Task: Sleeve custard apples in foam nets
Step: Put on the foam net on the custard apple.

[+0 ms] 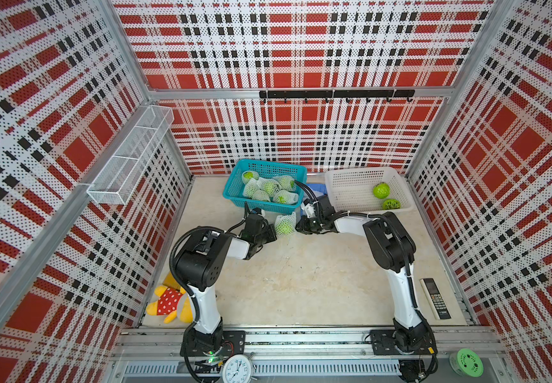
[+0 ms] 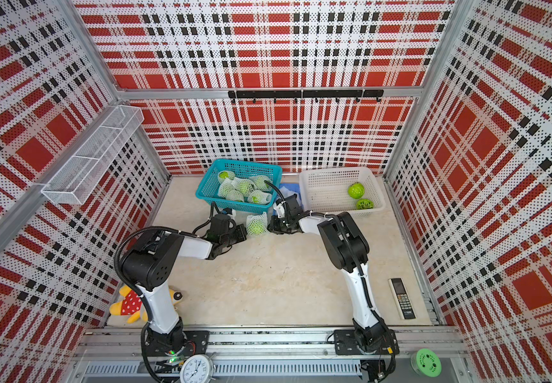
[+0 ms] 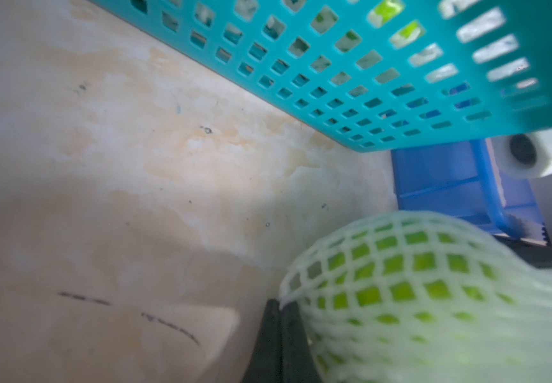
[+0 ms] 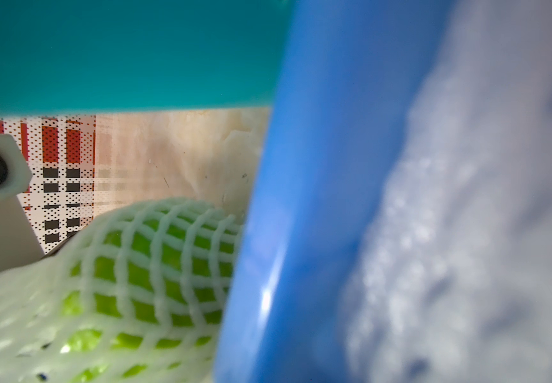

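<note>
In both top views my left pincer (image 1: 274,232) and right pincer (image 1: 298,227) meet on either side of a bright green, bumpy custard apple (image 1: 285,228). It is sleeved in a white diamond-mesh foam net (image 1: 284,218) and stands on the pale tabletop (image 1: 301,282), just in front of the teal plastic lattice basket (image 1: 235,185) of sleeved fruit. Two bare custard apples (image 1: 381,190) lie in the white plastic lattice basket (image 1: 344,189).

Left wrist view: my black fingertips (image 3: 279,318) are pressed together on the net's edge.

Right wrist view: the netted fruit sits close beside a blue plastic tray (image 4: 317,199). My right fingers are out of sight and drawn narrow; I cannot tell whether they pinch mesh.
</note>
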`<state>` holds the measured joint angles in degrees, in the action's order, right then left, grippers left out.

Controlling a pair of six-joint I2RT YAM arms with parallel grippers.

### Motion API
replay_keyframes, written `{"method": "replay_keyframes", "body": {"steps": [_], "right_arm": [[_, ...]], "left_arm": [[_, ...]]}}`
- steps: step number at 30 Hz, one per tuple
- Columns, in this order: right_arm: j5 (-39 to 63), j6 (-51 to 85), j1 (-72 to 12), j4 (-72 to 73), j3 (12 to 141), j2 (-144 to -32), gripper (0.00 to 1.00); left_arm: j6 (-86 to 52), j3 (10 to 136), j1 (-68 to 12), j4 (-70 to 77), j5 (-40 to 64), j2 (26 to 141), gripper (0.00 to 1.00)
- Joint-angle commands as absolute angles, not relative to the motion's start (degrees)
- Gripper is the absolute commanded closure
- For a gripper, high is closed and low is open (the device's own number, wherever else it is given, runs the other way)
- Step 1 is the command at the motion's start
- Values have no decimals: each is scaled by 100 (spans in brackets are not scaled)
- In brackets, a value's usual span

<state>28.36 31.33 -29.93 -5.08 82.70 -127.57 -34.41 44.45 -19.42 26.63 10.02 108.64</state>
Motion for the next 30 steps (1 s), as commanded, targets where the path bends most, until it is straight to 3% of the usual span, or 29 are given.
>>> {"method": "replay_keyframes", "body": {"steps": [1,16,20,23,26,30], "right_arm": [[2382,3025,-3089,-1016,8122,-12984,92],[1468,2753,-3466,-1432,7909,-12691,88],[1304,2728,-3489,-1559,7904,-12649,81],[1226,2750,-3483,-1563,7805,-12522,70],[1209,2791,-3476,-1485,7651,-12314,63],[1162,2845,-3480,-1371,7447,-12006,58]], "left_arm": [[-3554,4375,-1934,1983,1070,11070,100],[-3831,4201,-2215,1856,1074,11021,100],[-3823,4284,-2234,1769,1037,11072,99],[-3784,4289,-2218,1742,1045,11063,87],[-3719,4271,-2197,1730,1071,10996,80],[-3601,4265,-2191,1663,1084,10875,61]]}}
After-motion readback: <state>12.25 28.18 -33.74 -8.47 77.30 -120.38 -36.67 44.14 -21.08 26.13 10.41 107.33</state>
